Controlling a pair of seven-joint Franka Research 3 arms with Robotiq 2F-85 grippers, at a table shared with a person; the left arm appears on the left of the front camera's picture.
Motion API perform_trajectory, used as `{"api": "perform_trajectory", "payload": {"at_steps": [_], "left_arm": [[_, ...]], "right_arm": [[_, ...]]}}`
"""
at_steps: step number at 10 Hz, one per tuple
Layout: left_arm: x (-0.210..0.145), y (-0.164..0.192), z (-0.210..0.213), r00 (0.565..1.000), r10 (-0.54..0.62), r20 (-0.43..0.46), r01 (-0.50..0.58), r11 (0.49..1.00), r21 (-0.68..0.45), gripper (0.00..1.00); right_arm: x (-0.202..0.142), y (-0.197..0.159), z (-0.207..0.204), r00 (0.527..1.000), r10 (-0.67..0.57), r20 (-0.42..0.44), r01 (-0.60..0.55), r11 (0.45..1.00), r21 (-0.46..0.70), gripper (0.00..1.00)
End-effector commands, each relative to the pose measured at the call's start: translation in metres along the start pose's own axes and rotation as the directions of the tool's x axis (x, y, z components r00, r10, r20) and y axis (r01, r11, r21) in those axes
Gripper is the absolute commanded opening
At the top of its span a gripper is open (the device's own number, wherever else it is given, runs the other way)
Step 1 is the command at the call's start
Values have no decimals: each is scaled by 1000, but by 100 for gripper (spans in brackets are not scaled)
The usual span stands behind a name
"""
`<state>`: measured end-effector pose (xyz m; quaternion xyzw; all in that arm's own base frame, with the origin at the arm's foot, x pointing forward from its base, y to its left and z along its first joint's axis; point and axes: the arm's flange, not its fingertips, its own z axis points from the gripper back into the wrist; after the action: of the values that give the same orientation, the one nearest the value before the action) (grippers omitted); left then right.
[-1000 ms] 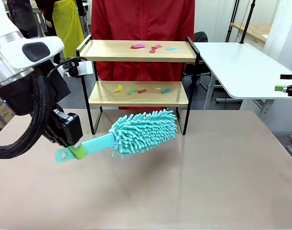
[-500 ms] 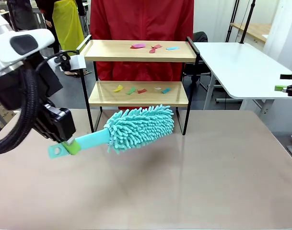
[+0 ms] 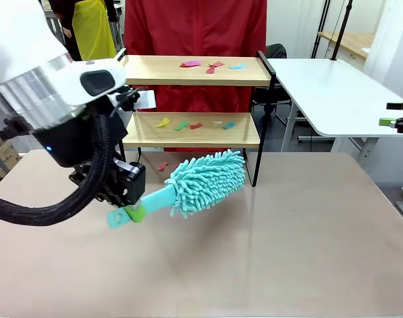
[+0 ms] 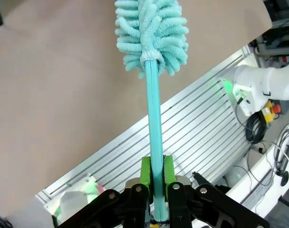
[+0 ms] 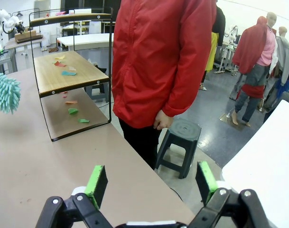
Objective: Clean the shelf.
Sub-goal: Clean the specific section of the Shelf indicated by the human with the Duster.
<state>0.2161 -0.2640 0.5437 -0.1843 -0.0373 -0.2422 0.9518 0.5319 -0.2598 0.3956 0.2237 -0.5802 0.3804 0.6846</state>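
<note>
The shelf (image 3: 194,71) stands at the table's far side, with two light wooden boards in a black frame. Coloured paper scraps (image 3: 213,65) lie on its top board and more scraps (image 3: 181,124) on the lower board (image 3: 241,136). My left gripper (image 3: 132,212) is shut on the handle of a teal fluffy duster (image 3: 208,180). The duster's head hangs just in front of the lower board, above the table. In the left wrist view the green pads (image 4: 145,167) clamp the handle (image 4: 155,118), and the head (image 4: 151,33) points away. My right gripper (image 5: 151,183) is open with nothing in it, off to the shelf's (image 5: 68,71) side.
A person in a red jacket (image 3: 194,26) stands right behind the shelf. A white table (image 3: 327,93) sits at the back right. Small scraps (image 5: 73,110) lie on the table under the shelf. A black stool (image 5: 180,142) stands by the person's legs.
My left arm has swung to the right, toward the shelf, carrying the duster. The head now sits slightly farther right and lower than half a second ago. The right gripper has not moved.
</note>
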Motion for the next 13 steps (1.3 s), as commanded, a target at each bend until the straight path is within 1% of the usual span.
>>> {"api": "perform_trajectory", "payload": {"at_steps": [1,2,3,4,6,8,11,13], "left_arm": [[17,-13,-10,1000,13,-9,-13,1000,-20,13],[23,-17,-20,1000,7,-11,-7,999,-50,13],[31,-20,-30,999,20,-32,-22,997,-68,13],[37,-24,-44,998,54,-30,-56,994,-90,13],[46,-33,-65,994,106,13,-105,992,-70,13],[49,-36,-70,988,146,49,-143,988,-63,13],[55,-38,-78,972,199,126,-199,980,-11,13],[61,-40,-87,967,214,138,-216,976,-5,13]], "right_arm": [[6,0,-1,1000,-14,-16,14,1000,-3,100],[6,0,-1,1000,-14,-16,14,1000,-3,100],[6,0,-1,1000,-14,-16,14,1000,-3,100],[6,0,-1,1000,-14,-16,14,1000,-3,100],[6,0,-1,1000,-14,-16,14,1000,-3,100],[6,0,-1,1000,-14,-16,14,1000,-3,100],[6,0,-1,1000,-14,-16,14,1000,-3,100],[6,0,-1,1000,-14,-16,14,1000,-3,100]]}}
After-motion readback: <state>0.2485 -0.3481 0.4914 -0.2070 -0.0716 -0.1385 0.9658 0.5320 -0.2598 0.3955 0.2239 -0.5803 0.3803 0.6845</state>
